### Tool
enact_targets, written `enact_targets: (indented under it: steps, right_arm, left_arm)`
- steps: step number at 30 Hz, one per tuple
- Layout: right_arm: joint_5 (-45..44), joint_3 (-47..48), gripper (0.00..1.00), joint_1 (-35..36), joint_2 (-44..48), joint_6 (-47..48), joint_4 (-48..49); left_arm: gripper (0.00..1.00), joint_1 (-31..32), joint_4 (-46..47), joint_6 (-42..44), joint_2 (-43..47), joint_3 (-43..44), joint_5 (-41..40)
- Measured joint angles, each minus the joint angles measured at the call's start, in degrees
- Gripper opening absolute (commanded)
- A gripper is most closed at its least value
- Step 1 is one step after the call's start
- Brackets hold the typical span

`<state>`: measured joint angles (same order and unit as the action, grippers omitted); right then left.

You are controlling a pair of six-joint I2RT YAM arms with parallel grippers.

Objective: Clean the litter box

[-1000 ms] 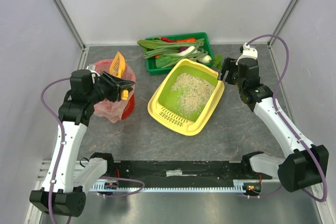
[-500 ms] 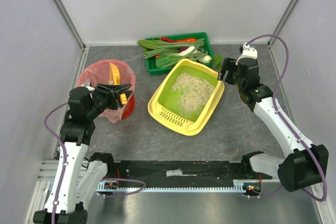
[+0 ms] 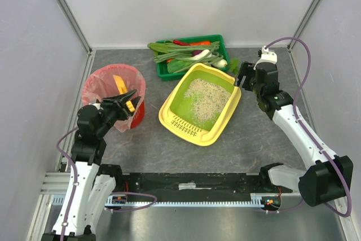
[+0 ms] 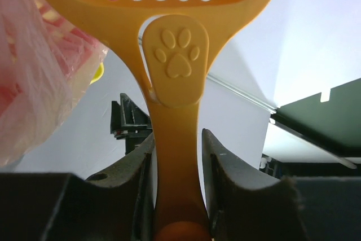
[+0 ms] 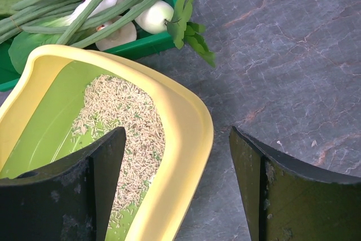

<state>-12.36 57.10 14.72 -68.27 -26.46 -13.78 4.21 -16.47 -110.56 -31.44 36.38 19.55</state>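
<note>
The litter box (image 3: pixel 189 127), yellow outside and lime-green inside, sits mid-table with pale litter (image 3: pixel 204 95) in its far half. My left gripper (image 3: pixel 125 101) is shut on the handle of an orange slotted scoop (image 3: pixel 119 83), whose head is over the red bin. In the left wrist view the paw-print handle of the scoop (image 4: pixel 177 66) runs between the jaws of the left gripper (image 4: pixel 176 139). My right gripper (image 3: pixel 243 77) is open at the box's far right corner. In the right wrist view the right gripper (image 5: pixel 177 134) straddles the litter box's rim (image 5: pixel 194 122), touching nothing.
A red bin (image 3: pixel 140 111) lined with a pink bag (image 3: pixel 107 73) stands left of the box. A dark green crate (image 3: pixel 217 42) of vegetables lies just behind it, its corner (image 5: pixel 152 40) close to the box rim. Walls close in the table on three sides.
My left gripper has turned, holding the scoop at the same height over the bin. The right arm and the litter box have not moved.
</note>
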Motion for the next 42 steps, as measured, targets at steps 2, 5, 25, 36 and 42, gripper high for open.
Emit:
enact_targets:
  steps: [2, 5, 25, 36, 42]
  right_arm:
    - [-0.11, 0.00, 0.82, 0.00, 0.00, 0.00, 0.00]
    - [-0.22, 0.00, 0.82, 0.00, 0.00, 0.00, 0.00]
    - [-1.31, -0.02, 0.83, 0.00, -0.02, 0.02, 0.00]
    - [-2.12, -0.02, 0.83, 0.00, -0.02, 0.04, 0.00]
    - [-2.08, -0.02, 0.83, 0.00, -0.79, 0.04, 0.04]
  left_arm:
    - [0.02, 0.00, 2.25, -0.68, 0.26, -1.33, -0.44]
    - [0.02, 0.00, 4.09, -1.16, 0.37, -1.79, -1.09]
    - [0.02, -0.72, -9.27, 13.57, -9.66, 13.49, -0.94]
    - [0.02, -0.87, -19.98, 31.58, -17.77, 22.80, -1.49]
    - [0.02, -0.96, -29.62, 54.80, -24.65, 31.95, -1.05]
